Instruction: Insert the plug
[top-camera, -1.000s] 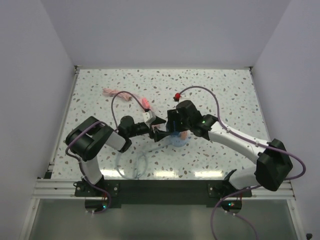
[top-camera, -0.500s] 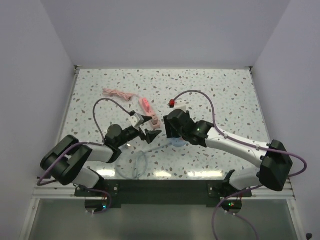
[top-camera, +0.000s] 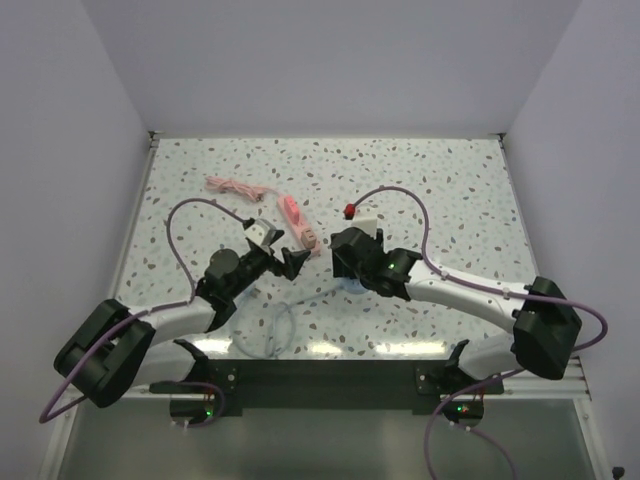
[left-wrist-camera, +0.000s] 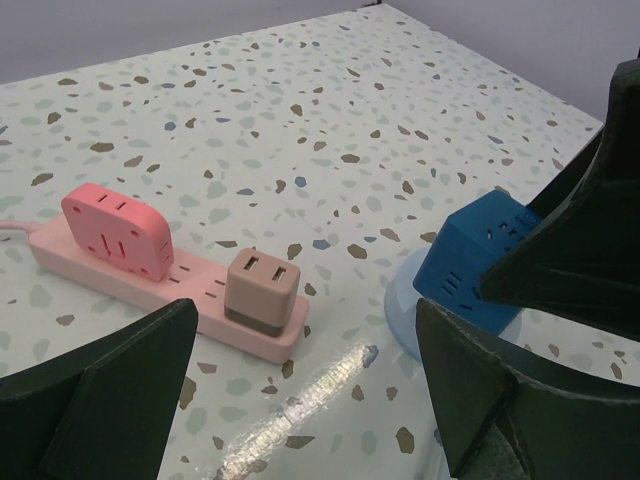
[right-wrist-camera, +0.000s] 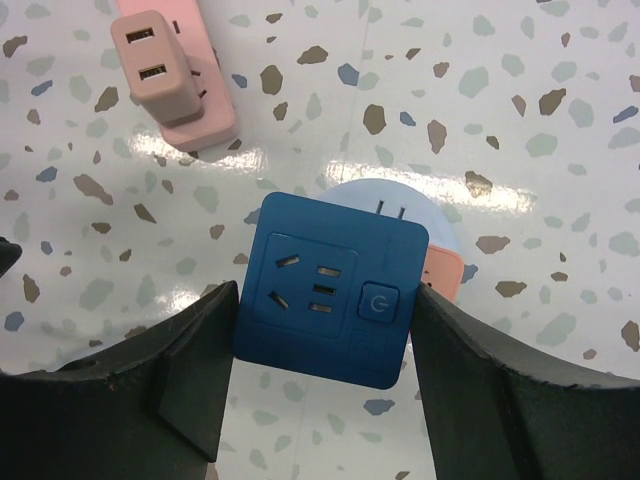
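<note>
Left jaws have retreated, open; right jaws clamp blue plug (right-wrist-camera: 325, 300).

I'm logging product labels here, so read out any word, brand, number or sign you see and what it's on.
Power sign, a broken circle with a bar: on the button of the blue socket cube.
No words, brands or numbers readable on the cube, the pink power strip or the tan charger.
</note>
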